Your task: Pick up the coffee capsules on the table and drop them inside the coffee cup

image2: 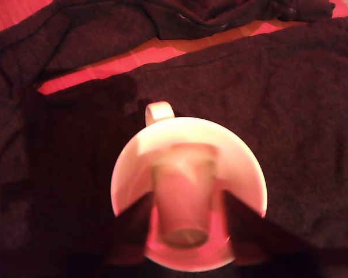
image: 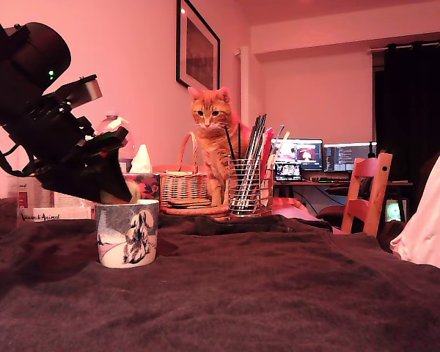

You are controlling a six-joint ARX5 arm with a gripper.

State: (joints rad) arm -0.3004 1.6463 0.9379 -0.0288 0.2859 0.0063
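The coffee cup (image: pixel 127 232), greyish-white with a painted winter scene, stands on the dark blanket at the exterior view's left. My gripper (image: pixel 116 189) hangs tilted just above its rim. From the wrist view I look straight down into the white cup (image2: pixel 133 156), its handle pointing away. A cream-beige coffee capsule (image2: pixel 182 194) sits between my dark fingers (image2: pixel 134 223), directly over the cup's opening, and my gripper (image2: pixel 185 211) is opening. In the exterior view only a pale bit of the capsule (image: pixel 123 196) peeks out under the fingers.
A dark blanket (image: pixel 264 286) covers the table. Behind the cup are a tissue box (image: pixel 141 176), a wicker basket (image: pixel 182 187), an orange cat (image: pixel 214 139) and a wire-mesh pen holder (image: pixel 246 189). A wooden chair (image: pixel 370 192) and a white cloth (image: pixel 433 220) are at the exterior view's right.
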